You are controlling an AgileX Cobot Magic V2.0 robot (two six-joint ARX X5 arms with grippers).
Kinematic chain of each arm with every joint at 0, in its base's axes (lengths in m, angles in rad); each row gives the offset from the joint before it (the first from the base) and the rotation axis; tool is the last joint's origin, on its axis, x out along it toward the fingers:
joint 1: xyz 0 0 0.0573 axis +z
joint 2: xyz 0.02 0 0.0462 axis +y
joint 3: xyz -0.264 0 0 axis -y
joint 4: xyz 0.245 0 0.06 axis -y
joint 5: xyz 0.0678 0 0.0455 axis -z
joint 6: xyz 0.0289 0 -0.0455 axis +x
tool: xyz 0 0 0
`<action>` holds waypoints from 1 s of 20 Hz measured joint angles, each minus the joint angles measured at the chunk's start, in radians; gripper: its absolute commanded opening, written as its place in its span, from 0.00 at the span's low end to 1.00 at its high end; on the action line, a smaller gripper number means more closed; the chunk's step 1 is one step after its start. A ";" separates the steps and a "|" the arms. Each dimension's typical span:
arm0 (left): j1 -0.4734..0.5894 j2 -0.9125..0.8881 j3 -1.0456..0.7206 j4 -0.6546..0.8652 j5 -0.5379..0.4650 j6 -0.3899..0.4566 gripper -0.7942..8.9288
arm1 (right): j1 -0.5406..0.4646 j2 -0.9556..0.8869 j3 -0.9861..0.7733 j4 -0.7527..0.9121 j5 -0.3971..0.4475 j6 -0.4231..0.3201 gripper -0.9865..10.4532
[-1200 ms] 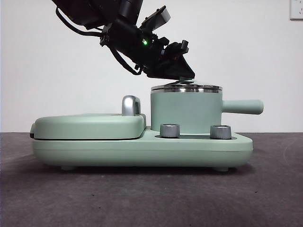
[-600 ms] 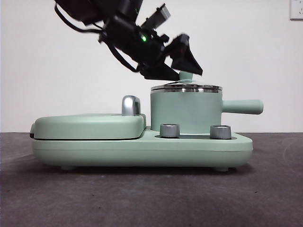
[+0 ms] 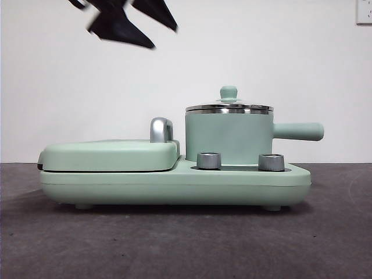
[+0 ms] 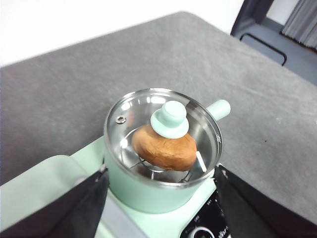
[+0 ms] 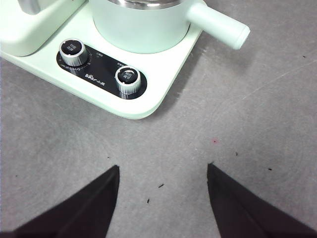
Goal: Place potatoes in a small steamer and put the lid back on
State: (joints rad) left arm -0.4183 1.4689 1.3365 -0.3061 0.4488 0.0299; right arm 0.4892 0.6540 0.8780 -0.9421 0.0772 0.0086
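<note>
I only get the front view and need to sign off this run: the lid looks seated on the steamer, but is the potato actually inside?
Observer: Yes. The left wrist view shows the potato through the glass lid, lying on a wire rack inside the steamer.
Operator: Is that arm holding anything?
Observer: No. The left gripper is open and empty, with the steamer showing between its fingers.
Operator: Where is the other arm?
Observer: The right gripper is open over bare table in front of the base, on the steamer handle's side.
</note>
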 measured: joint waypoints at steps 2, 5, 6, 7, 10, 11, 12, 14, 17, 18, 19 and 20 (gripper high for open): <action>0.021 -0.098 -0.090 0.003 0.000 -0.010 0.42 | 0.000 0.000 0.000 0.000 0.000 0.000 0.32; 0.045 -0.239 -0.269 -0.001 0.000 -0.036 0.42 | 0.000 0.000 0.000 0.000 -0.001 0.000 0.32; 0.052 -0.288 -0.326 -0.004 0.000 -0.050 0.42 | 0.000 0.000 0.000 0.000 -0.002 0.000 0.32; 0.058 -0.338 -0.380 -0.005 0.000 -0.063 0.42 | 0.000 0.000 0.000 0.000 -0.002 0.000 0.32; 0.077 -0.473 -0.501 -0.013 -0.006 -0.104 0.42 | 0.000 0.000 0.000 0.000 -0.026 0.000 0.32; 0.082 -0.511 -0.529 -0.030 -0.008 -0.112 0.42 | 0.000 0.000 0.000 0.000 -0.032 0.001 0.32; 0.085 -0.544 -0.550 -0.055 -0.009 -0.118 0.42 | 0.000 0.000 0.000 -0.002 -0.032 0.001 0.32; 0.093 -0.597 -0.564 -0.122 -0.020 -0.124 0.42 | 0.000 0.000 0.000 -0.008 -0.033 0.001 0.32; 0.096 -0.632 -0.564 -0.167 -0.028 -0.125 0.42 | 0.000 0.000 0.000 -0.008 -0.033 0.000 0.32; 0.096 -0.633 -0.564 -0.170 -0.028 -0.125 0.42 | 0.000 0.000 0.000 -0.008 -0.032 0.001 0.32; 0.095 -0.632 -0.564 -0.178 -0.027 -0.126 0.42 | 0.000 0.000 0.000 -0.008 -0.033 0.001 0.32; 0.095 -0.632 -0.564 -0.182 -0.026 -0.127 0.36 | 0.000 0.000 0.000 -0.008 -0.033 0.001 0.30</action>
State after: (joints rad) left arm -0.3229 0.8364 0.7727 -0.4881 0.4225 -0.0967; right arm 0.4892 0.6540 0.8780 -0.9497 0.0444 0.0093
